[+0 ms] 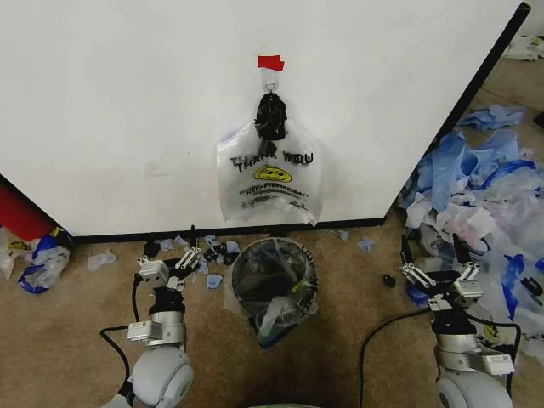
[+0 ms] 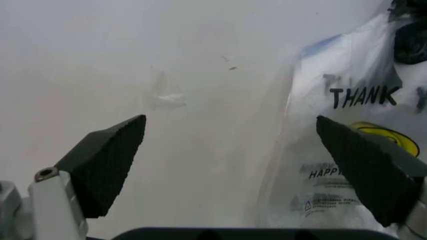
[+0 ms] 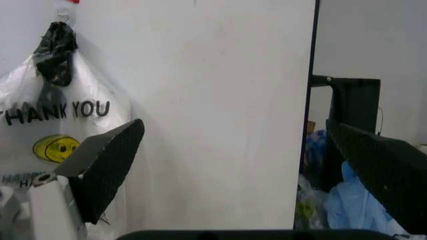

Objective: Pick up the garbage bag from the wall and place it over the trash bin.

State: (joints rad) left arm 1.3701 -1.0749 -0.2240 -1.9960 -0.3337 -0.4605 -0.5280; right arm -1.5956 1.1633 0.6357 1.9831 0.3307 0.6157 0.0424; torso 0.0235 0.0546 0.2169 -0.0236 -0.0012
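White wall [image 1: 127, 102]; garbage bag [image 1: 268, 174] hanging

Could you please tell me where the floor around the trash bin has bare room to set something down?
Bare carpet lies between the trash bin and the right gripper, and left of the left gripper. Scraps crowd the foot of the wall; blue plastic bags fill the far right.

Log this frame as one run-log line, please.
clear "THANK YOU" plastic bag: hanging on white wall panel | black wire-mesh bin: below bag | left claw: open, raised, empty | right claw: open, raised, empty
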